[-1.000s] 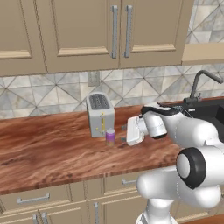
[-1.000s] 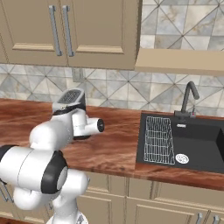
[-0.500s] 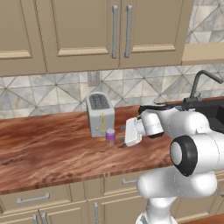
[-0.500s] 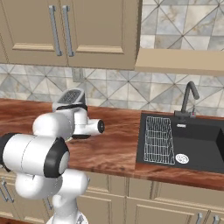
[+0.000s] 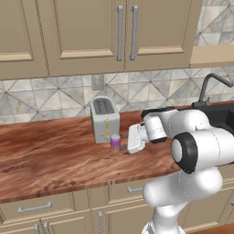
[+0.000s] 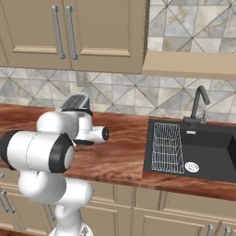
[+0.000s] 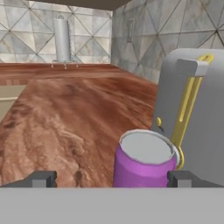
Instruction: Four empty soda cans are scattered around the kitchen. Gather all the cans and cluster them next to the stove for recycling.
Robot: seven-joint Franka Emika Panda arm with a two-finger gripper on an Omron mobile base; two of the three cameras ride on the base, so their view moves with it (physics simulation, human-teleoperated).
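Observation:
One soda can (image 5: 115, 142), pale purple with a silver top, stands upright on the wooden counter (image 5: 50, 160) just in front of the toaster (image 5: 105, 119). My gripper (image 5: 125, 144) is level with it on its right side and points at it. In the hand view the can (image 7: 144, 164) sits close up between my open fingertips (image 7: 41, 178), nearer the right one, and the gripper (image 7: 111, 179) touches nothing. The stove is out of view.
The silver toaster (image 7: 197, 109) stands right behind the can. A tall paper-towel roll (image 7: 62, 39) stands far along the counter by the tiled wall. A black sink (image 6: 193, 147) with a drying rack and faucet (image 6: 199, 103) lies to the right.
The hand has crept a little to the left, closer to the purple can, and the arm's elbow has swung forward. The jaws stay open and the can has not moved.

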